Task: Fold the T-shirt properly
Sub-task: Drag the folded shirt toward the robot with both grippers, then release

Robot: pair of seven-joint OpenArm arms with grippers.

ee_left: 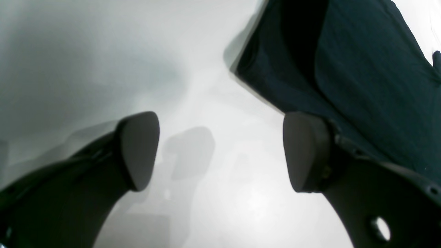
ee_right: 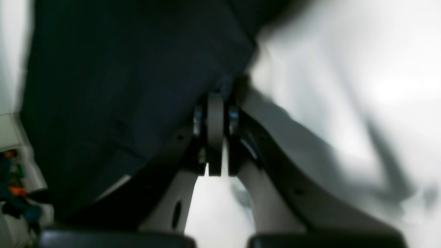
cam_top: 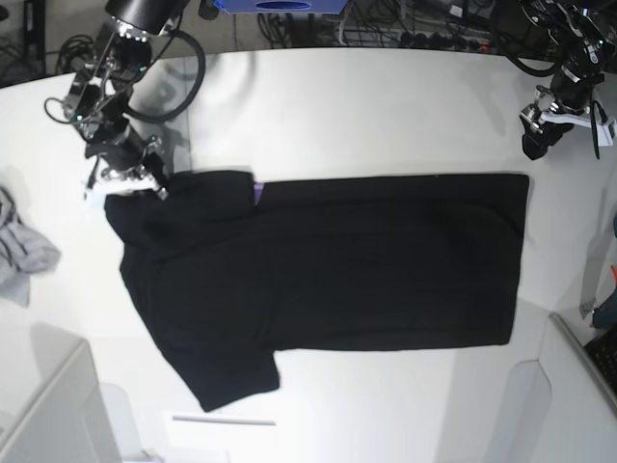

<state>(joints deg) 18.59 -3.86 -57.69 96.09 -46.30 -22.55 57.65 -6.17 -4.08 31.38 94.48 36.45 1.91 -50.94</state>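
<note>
The T-shirt (cam_top: 328, 270) lay spread flat on the white table (cam_top: 386, 106), its long body stretching toward the side of the left arm and one short sleeve (cam_top: 227, 376) angled out toward the near edge. A small sliver of purple (cam_top: 257, 193) showed at the fold near the far edge of the cloth. The right gripper (ee_right: 215, 100) sat at the far corner of the shirt, beside its shoulder; its jaws were clenched together, with dark fabric lying right against the tips, though the blur made it unclear whether cloth was actually pinched between them. The left gripper (ee_left: 220, 151) hovered above bare table just off the shirt's hem corner, its two pads (ee_left: 139, 150) spread wide with nothing between them. A small grey cloth (cam_top: 24, 253) lay crumpled well apart from the shirt, beyond the right arm
</note>
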